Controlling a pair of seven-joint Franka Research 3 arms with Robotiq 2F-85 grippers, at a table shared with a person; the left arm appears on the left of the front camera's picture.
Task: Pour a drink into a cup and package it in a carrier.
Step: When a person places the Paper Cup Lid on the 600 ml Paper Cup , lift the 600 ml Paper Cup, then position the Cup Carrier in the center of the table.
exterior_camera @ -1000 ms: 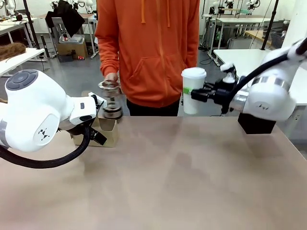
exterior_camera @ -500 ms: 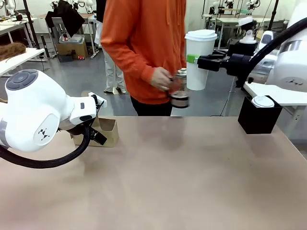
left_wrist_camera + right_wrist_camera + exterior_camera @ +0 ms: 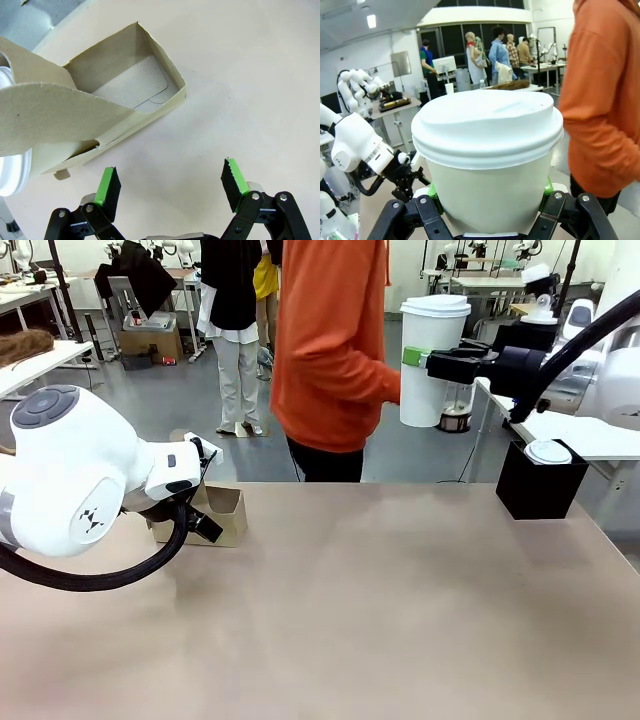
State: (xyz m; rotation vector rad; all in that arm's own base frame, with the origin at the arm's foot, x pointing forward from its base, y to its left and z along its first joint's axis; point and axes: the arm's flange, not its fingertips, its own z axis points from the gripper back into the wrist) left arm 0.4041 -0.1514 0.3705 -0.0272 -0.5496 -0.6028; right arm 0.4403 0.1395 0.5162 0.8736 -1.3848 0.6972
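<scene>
The tall white cup (image 3: 432,358), with a lid on, hangs in the air at the far right of the table, and my right gripper (image 3: 418,361) is shut on its side. In the right wrist view the cup (image 3: 487,150) stands between the green pads (image 3: 434,192). A glass jug (image 3: 456,412) with a dark base shows just behind the cup, on the side of the person in orange (image 3: 330,350); I cannot make out the drink in it. The brown carrier (image 3: 222,516) sits at the far left. My left gripper (image 3: 170,182) hovers open beside the carrier (image 3: 125,85), holding nothing.
A black box (image 3: 540,492) with white lids in its top stands at the table's far right. Something round and white (image 3: 12,172) sits at the carrier's far end. My left arm (image 3: 80,490) covers the far left of the table.
The person has stepped right and brought the jug from the middle to just behind the cup. My right gripper has shifted slightly right with the cup. The left arm has not moved.
</scene>
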